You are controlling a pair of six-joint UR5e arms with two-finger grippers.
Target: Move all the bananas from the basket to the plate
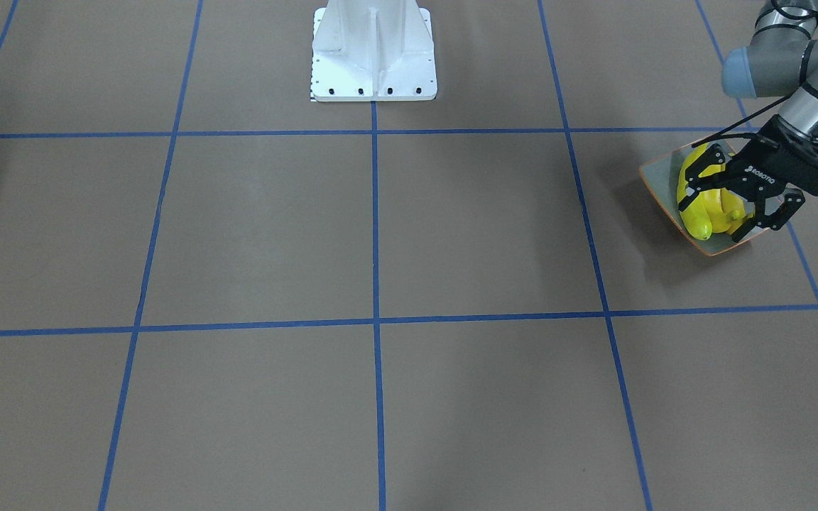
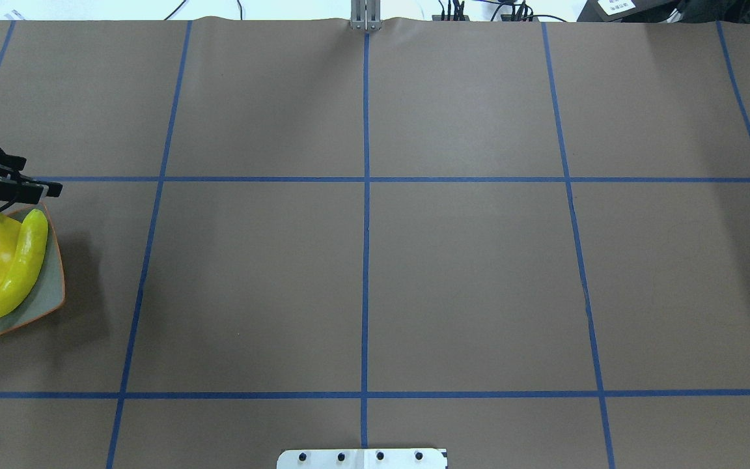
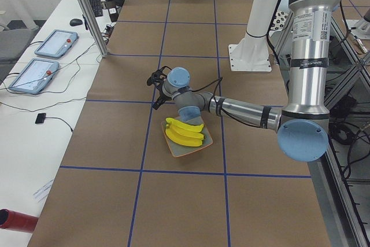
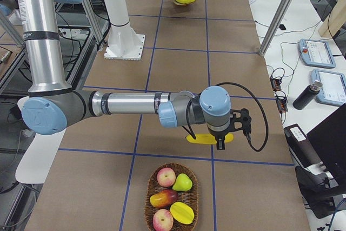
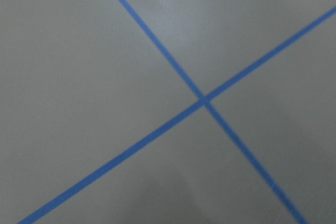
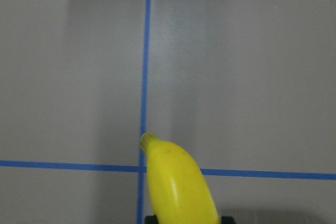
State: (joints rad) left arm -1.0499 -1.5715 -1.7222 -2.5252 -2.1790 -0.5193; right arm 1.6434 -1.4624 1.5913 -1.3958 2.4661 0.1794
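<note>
Three yellow bananas [image 2: 4,267] lie side by side on the grey-green plate [image 2: 49,286] with the orange rim, at the table's left end. They also show in the front view [image 1: 700,209] on the plate [image 1: 657,186]. My left gripper [image 1: 718,213] is open and empty, well above the table, beside the plate and its bananas. My right gripper [image 4: 218,140] is shut on a fourth banana [image 6: 178,182] and holds it level well above the table, beyond the basket [image 4: 148,201]. That banana sticks out ahead of the jaws in the right wrist view.
The wicker basket holds apples [image 4: 166,177], a pear and other fruit near the table's right end. The robot's white base [image 1: 373,53] stands at mid-table. Blue tape lines [image 2: 365,195] cross the brown table. Tablets and cables lie on side benches.
</note>
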